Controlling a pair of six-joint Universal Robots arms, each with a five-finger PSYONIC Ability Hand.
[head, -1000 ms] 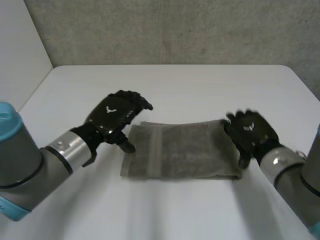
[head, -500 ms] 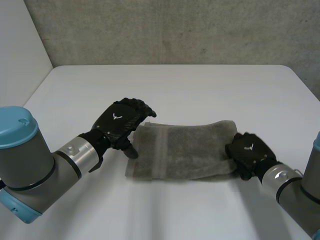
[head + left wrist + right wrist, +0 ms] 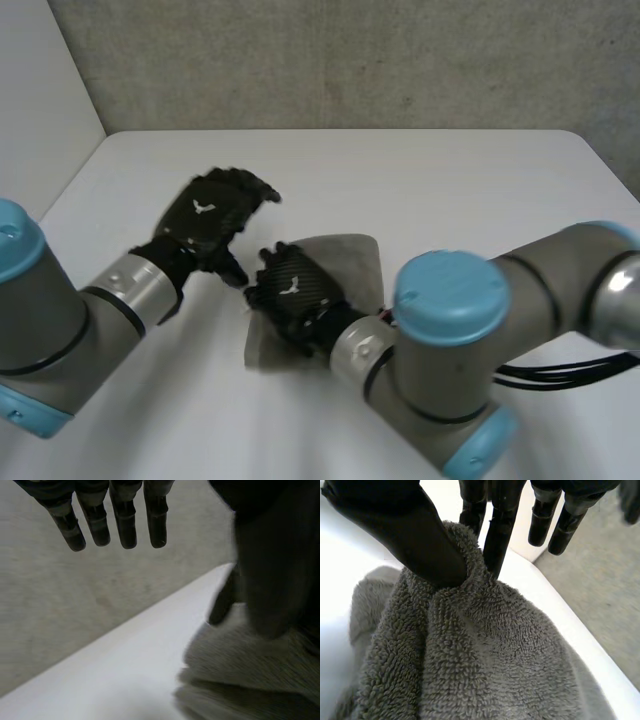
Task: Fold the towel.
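Note:
A grey towel lies folded over itself in the middle of the white table. My right hand has reached across to the towel's left end and pinches a fold of the towel between thumb and fingers. In the right wrist view the thumb presses the cloth against the fingers. My left hand hovers just left of the towel, fingers straight and holding nothing. In the left wrist view the towel lies beside the hand, partly behind the dark right hand.
My right arm stretches across the table's front, over the place where the towel's right half lay. A grey wall stands behind the table's far edge.
My right hand shut on the towel's right end and carried it leftward over the left end. My left hand drew back to the left and lifted a little.

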